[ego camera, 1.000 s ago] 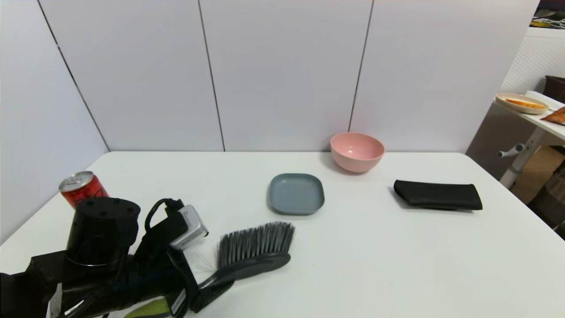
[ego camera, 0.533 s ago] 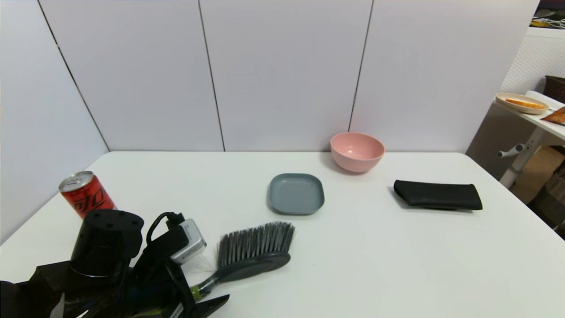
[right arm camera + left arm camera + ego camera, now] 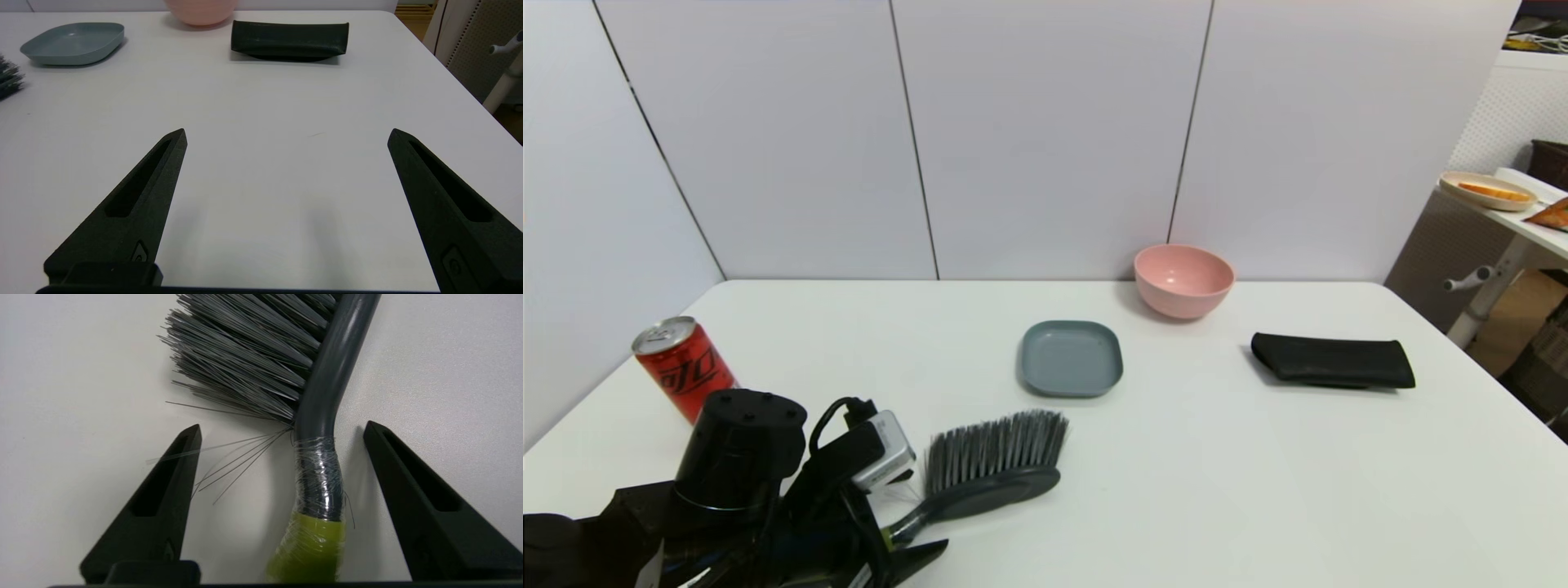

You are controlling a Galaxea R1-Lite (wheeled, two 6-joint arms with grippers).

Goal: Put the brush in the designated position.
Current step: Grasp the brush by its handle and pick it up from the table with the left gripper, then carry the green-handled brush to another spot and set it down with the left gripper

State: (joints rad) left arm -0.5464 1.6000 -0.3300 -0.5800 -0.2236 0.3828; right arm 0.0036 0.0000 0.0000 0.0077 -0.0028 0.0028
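Note:
The brush lies on the white table at the front left, its dark grey bristles pointing to the far side and its handle running back under my left arm. In the left wrist view the brush's neck, wrapped in clear film above the lime-green handle, lies between the fingers of my left gripper. That gripper is open, with a gap on both sides of the neck. My right gripper hovers open over bare table, holding nothing, out of the head view.
A grey square plate sits mid-table, just beyond the bristles. A pink bowl stands at the back by the wall. A flat black pouch lies to the right. A red can stands at the far left edge.
My left arm has dropped lower in the head view and edged to the right along the handle. The brush has not moved.

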